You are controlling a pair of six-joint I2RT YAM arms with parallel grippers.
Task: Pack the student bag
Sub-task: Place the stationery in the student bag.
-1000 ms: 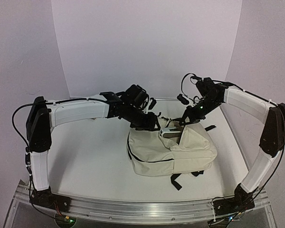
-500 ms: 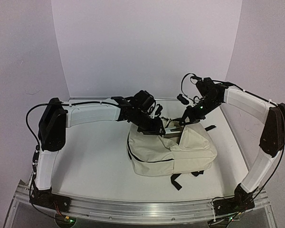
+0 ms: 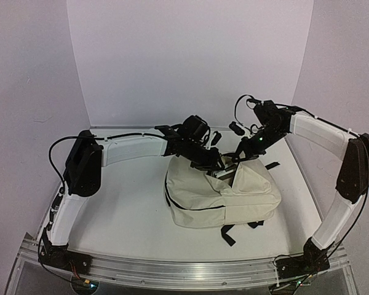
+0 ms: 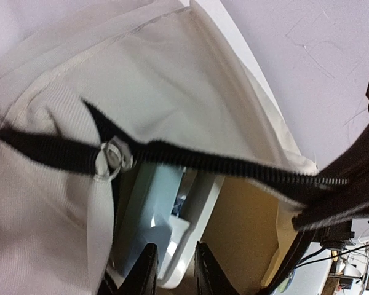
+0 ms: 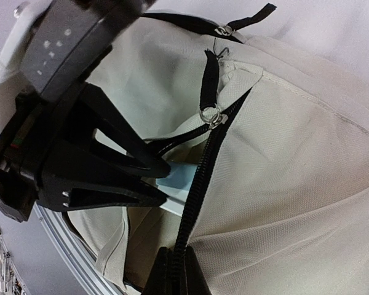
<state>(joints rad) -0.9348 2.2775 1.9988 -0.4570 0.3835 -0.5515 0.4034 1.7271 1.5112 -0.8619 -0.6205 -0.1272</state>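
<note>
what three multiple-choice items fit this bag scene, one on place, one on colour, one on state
1. Where is the light blue item?
A. on top of the closed bag
B. in the open mouth of the student bag
C. well away from the bag

2. What colour is the zip?
A. red
B. cream
C. black

3. How do the jaws of the right gripper stand?
A. shut on the bag's zip edge
B. wide open above the bag
C. shut on the blue item

Answers:
1 B, it shows between the parted zip edges.
2 C, the dark teeth stand out against the cream fabric.
3 A, the right wrist view shows them pinched on the zip edge.
</note>
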